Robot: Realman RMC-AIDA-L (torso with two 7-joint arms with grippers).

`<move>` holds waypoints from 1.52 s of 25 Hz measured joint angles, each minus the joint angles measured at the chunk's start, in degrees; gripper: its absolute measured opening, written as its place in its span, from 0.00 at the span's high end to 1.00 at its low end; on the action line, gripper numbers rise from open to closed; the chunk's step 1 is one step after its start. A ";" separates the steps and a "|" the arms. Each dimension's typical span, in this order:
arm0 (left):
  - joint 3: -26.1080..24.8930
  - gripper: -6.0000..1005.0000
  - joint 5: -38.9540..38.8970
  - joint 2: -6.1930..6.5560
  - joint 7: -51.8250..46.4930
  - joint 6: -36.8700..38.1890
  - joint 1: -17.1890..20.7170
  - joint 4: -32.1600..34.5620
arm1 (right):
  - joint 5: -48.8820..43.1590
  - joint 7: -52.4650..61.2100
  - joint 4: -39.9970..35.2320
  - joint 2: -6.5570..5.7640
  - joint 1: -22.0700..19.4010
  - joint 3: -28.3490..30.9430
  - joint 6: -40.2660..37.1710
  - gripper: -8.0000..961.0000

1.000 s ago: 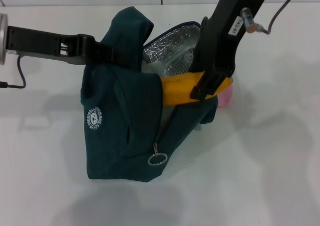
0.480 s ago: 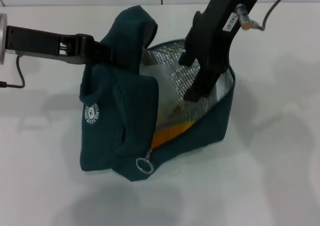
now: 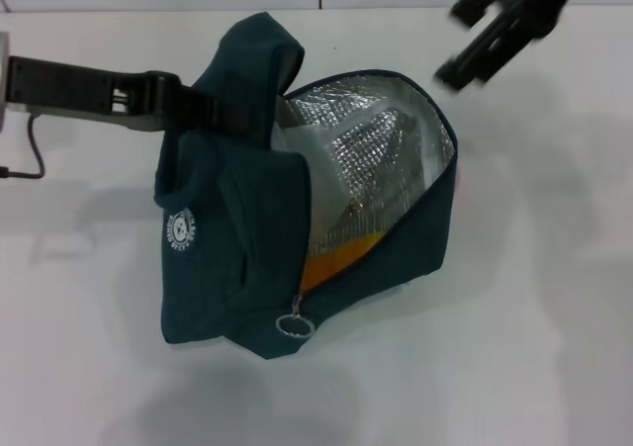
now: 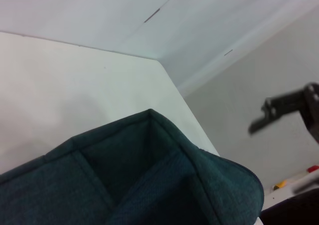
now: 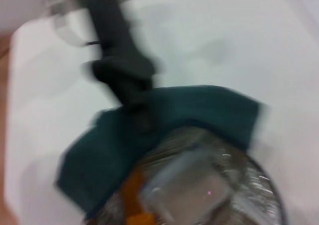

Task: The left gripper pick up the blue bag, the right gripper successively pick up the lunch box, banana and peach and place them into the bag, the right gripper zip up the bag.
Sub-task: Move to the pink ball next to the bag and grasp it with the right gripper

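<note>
Large dark teal-blue fabric bag (image 3: 232,238) with silver foil lining sits on white table (image 3: 534,308), mouth gaping wide. Inside the bag: curved yellow-orange banana (image 3: 341,256) low against the near wall; clear rectangular plastic lunch box (image 5: 187,187) beside it, seen from the right wrist view. Ring zipper pull (image 3: 292,324) hangs at the bag's near corner; round white logo (image 3: 180,230) on its side.

Left gripper (image 3: 213,110), black two-fingered claw, clenched on the bag's padded handle at its far-left top.

Right gripper (image 3: 485,31), black claw, above and beyond the bag's right rim, fingers spread, empty.
</note>
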 joint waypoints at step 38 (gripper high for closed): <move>0.45 0.95 1.58 -0.32 0.53 0.17 -0.05 -0.79 | -2.24 4.48 33.20 1.52 -7.98 -9.09 32.59 0.12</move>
